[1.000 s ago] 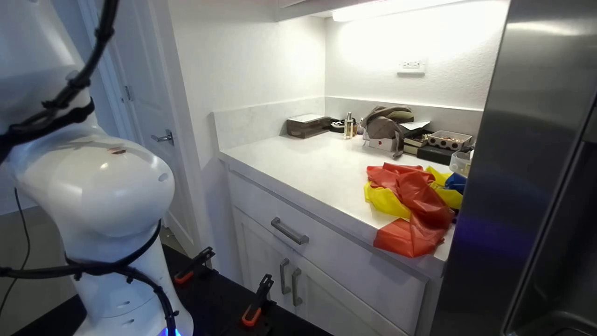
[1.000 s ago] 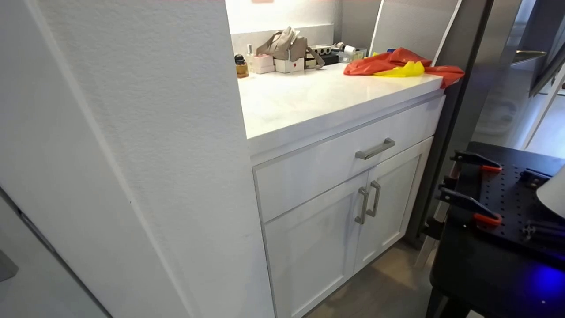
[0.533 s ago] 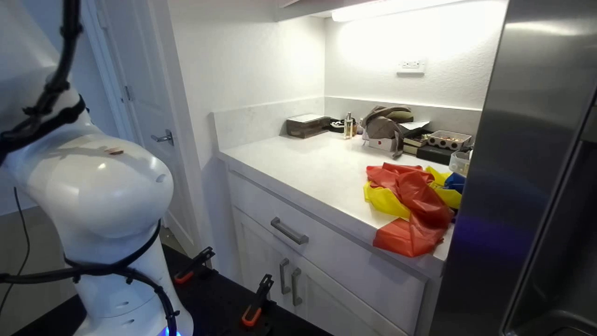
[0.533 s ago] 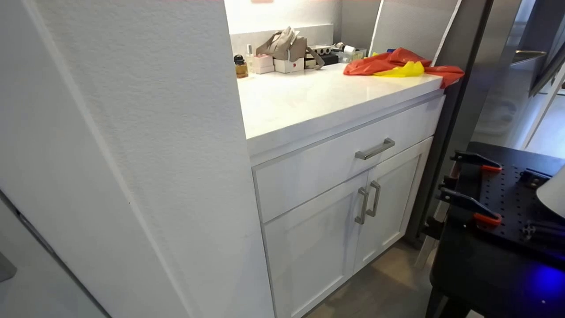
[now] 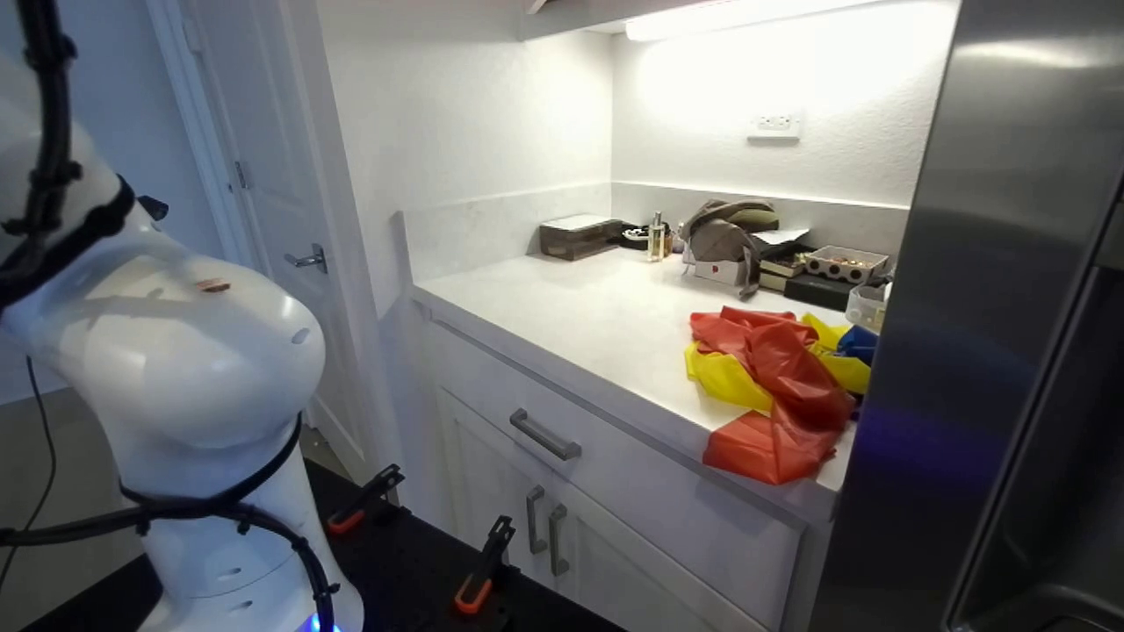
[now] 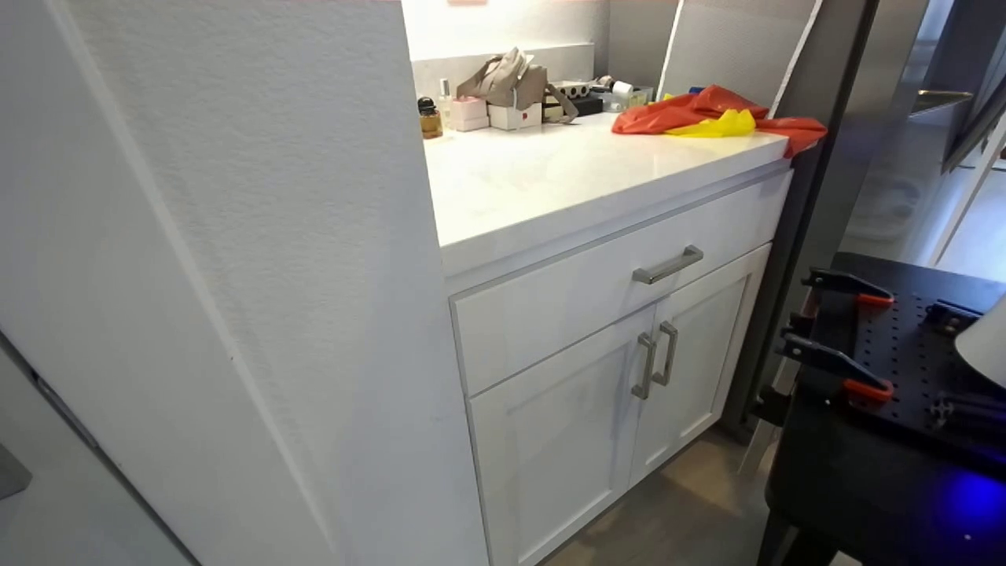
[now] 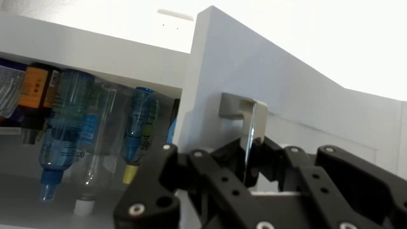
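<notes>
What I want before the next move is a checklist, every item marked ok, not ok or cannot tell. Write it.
1. Pincer on door handle: ok, jaws closed around it.
2. Cabinet door open: ok, bottles show past its edge.
3. Bottles clear of the door's swing: cannot tell, depth is unclear.
4. Grip visible in an exterior view: not ok, only the wrist view shows it.
5. Drawer and lower doors under the counter shut: ok, in both exterior views.
</notes>
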`<state>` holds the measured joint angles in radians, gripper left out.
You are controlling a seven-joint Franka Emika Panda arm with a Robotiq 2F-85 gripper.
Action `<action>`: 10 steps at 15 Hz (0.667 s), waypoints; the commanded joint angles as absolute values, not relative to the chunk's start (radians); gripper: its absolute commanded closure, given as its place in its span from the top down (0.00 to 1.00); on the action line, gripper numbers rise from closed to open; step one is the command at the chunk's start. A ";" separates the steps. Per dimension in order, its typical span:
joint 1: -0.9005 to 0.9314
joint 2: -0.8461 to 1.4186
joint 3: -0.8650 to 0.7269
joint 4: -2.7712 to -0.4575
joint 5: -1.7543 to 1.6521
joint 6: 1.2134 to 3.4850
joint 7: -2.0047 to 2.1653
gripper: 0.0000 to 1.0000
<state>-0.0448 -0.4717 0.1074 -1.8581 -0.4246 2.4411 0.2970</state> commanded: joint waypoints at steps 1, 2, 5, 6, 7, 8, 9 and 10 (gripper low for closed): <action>-0.010 -0.525 0.160 -1.920 -0.349 2.382 0.251 0.00; -0.011 -0.533 0.169 -1.930 -0.346 2.382 0.260 0.00; -0.016 -0.525 0.189 -1.928 -0.351 2.378 0.272 0.00; -0.017 -0.522 0.192 -1.928 -0.352 2.378 0.274 0.00; -0.012 -0.521 0.192 -1.931 -0.349 2.382 0.268 0.00; -0.010 -0.519 0.193 -1.932 -0.347 2.378 0.265 0.00; -0.007 -0.519 0.194 -1.931 -0.345 2.373 0.262 0.00; -0.005 -0.517 0.195 -1.928 -0.342 2.367 0.260 0.00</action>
